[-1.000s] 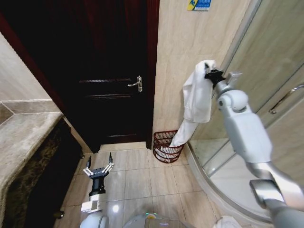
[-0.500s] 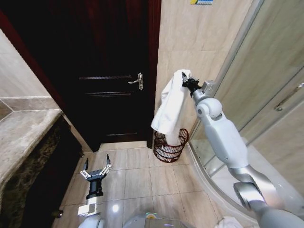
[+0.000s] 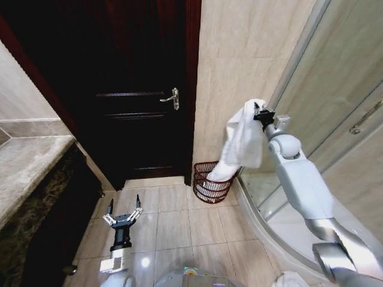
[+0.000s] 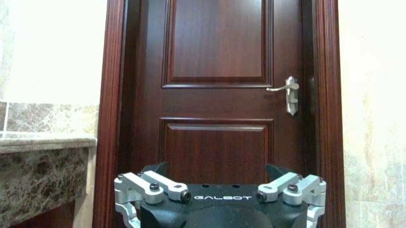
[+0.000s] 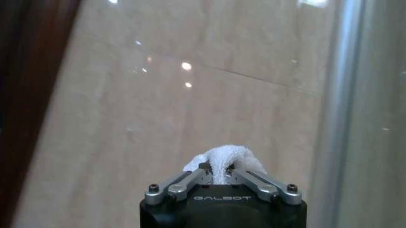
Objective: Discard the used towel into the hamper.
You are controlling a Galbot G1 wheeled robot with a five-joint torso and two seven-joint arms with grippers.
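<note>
One soft, light towel (image 3: 242, 140) hangs limp from my right claw (image 3: 258, 113), clenched on its top fold above the hamper (image 3: 210, 182); my left claw (image 3: 122, 214) waits near, spread.

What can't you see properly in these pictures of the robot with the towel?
- Head view: the towel covers part of the hamper, so what lies inside is hidden.
- Right wrist view: the right gripper blocks most of the towel.
- Left wrist view: the picture's edge cuts off the left gripper.
</note>
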